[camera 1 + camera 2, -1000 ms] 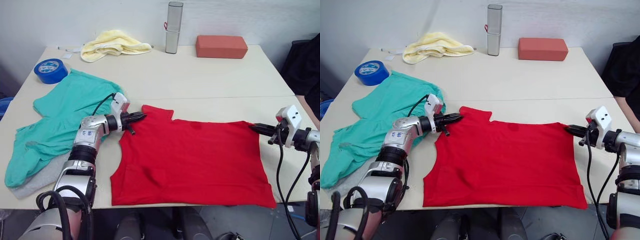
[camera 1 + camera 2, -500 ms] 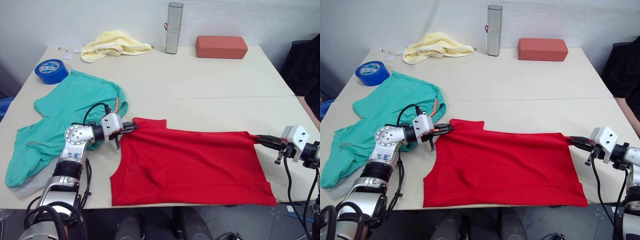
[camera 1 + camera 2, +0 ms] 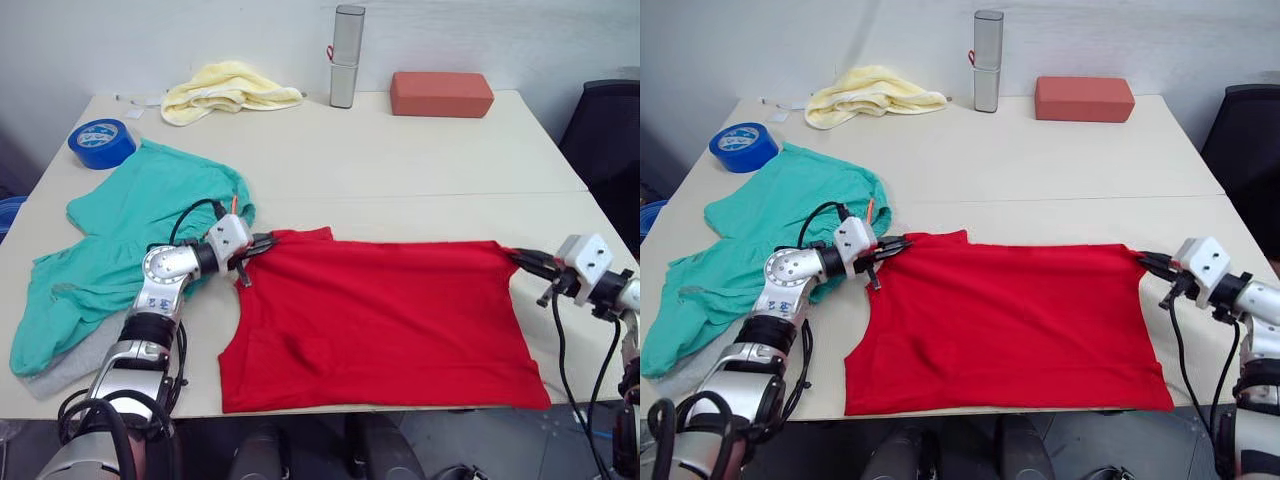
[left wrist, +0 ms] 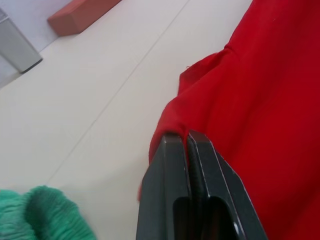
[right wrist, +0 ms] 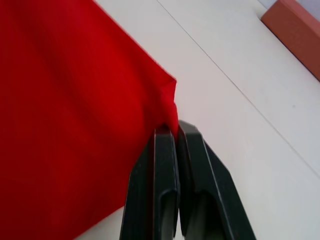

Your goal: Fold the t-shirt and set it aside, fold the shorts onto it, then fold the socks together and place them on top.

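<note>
Shorts (image 3: 120, 230) beside t-shirt (image 3: 380, 320), tape roll (image 3: 101, 141) behind

My view took in a cream table (image 3: 420, 150) with a seam across its middle, a pale wall (image 3: 180, 40) along the frame's top.

The t-shirt (image 3: 380, 320) lies right of the shorts (image 3: 120, 240); towel (image 3: 228, 86) behind them
</note>
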Tool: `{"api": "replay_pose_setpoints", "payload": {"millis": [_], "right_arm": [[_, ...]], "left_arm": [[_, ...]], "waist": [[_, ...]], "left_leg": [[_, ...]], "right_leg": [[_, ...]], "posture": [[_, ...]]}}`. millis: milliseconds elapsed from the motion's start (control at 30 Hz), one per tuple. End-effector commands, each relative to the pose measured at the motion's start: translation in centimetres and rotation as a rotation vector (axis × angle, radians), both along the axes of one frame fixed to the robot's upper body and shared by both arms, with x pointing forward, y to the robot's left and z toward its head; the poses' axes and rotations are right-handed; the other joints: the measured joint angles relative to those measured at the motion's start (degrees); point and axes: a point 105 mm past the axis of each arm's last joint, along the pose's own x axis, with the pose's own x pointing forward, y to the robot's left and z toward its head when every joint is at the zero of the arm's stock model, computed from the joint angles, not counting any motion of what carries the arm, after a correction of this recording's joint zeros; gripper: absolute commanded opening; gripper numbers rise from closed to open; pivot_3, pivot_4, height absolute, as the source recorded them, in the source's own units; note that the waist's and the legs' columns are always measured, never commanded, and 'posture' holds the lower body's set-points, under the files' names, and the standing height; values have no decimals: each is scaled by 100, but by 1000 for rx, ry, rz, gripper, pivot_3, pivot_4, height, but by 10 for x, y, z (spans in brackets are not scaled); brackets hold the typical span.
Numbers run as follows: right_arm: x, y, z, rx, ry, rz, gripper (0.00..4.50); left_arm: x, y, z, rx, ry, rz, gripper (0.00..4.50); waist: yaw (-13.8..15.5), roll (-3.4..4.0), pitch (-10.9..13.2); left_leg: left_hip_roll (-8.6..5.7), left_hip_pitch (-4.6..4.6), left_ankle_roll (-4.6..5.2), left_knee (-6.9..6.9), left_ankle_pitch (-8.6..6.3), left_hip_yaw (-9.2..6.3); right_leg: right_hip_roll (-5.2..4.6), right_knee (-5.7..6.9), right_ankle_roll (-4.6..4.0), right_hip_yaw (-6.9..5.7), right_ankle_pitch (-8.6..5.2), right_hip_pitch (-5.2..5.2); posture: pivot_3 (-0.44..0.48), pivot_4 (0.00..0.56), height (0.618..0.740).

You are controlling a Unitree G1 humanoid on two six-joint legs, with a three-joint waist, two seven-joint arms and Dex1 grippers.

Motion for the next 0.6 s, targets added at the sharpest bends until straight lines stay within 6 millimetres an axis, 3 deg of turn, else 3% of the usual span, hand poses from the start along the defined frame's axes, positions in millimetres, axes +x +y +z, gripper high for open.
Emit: {"api": "replay_pose_setpoints", "payload": {"millis": [33,133,233,600], "right_arm": [[3,0,18,-89,-154,-13,38],[0,4,26,-167,-231,18,38],[-17,7,12,-359,-256,109,38],[-40,0,-13,-572,-250,183,38]], "left_arm": [[0,-5,14,44,-126,-27,0],[-6,-3,21,37,-208,-48,0],[-18,1,15,124,-306,-91,0],[-36,17,-8,298,-416,-117,0]], "waist": [[-1,1,0],[-11,0,0],[-13,1,0],[-65,0,0]], "left_leg": [[-2,0,0,-4,0,8],[5,-2,-1,-8,0,22],[7,-2,-1,-8,0,31],[9,27,-1,-22,0,36]], "right_leg": [[1,-2,0,0,0,0],[1,-8,0,0,0,-2],[0,-8,1,1,-1,-3],[-12,-5,2,50,0,-2]], "posture": [[0,150,740],[0,150,740],[0,150,740],[0,150,740]]}}
